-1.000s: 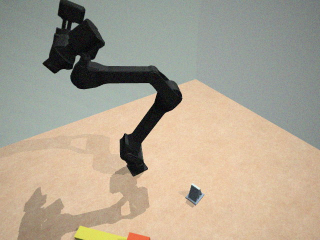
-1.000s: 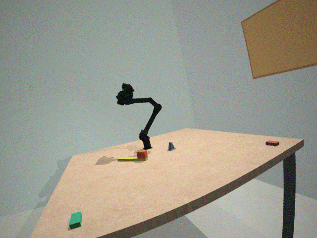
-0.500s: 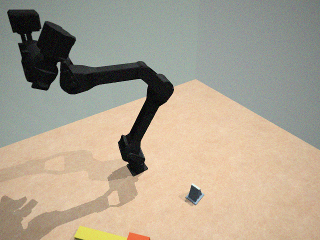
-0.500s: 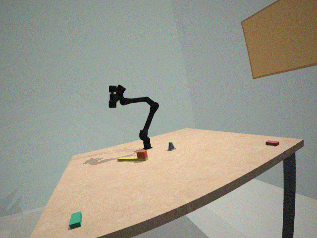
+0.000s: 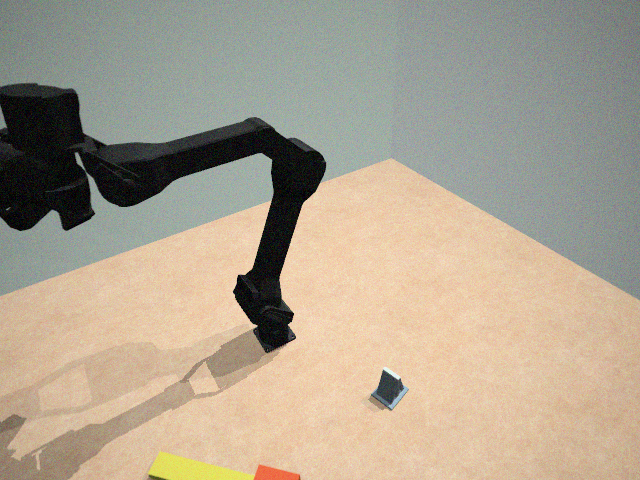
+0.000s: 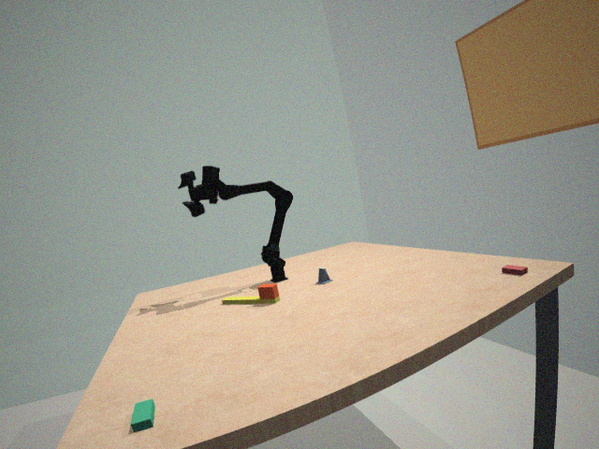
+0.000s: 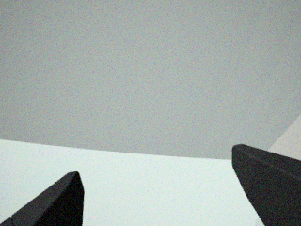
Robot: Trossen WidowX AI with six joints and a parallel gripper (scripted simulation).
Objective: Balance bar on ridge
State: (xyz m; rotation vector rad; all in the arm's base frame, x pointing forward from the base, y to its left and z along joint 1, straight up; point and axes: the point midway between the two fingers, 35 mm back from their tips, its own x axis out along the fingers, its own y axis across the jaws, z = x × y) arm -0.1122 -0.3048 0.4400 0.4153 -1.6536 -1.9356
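A yellow bar [image 5: 201, 467] [image 6: 238, 299] lies flat on the table, with an orange-red block [image 5: 277, 472] [image 6: 268, 291] on one end of it. The small blue-grey ridge [image 5: 389, 387] [image 6: 323, 276] stands upright on its base on the table, apart from the bar, with nothing on it. My gripper [image 6: 183, 194] [image 7: 157, 169] is open and empty, high above the table and far from the bar and the ridge. In the top view its fingers are only partly in frame at the left edge.
A green block [image 6: 143, 414] lies near the table's front left corner. A dark red block [image 6: 514, 269] lies near the right corner. An orange-brown panel [image 6: 532, 77] shows at the upper right. The arm's shadow falls on the table [image 5: 465, 289] behind the bar.
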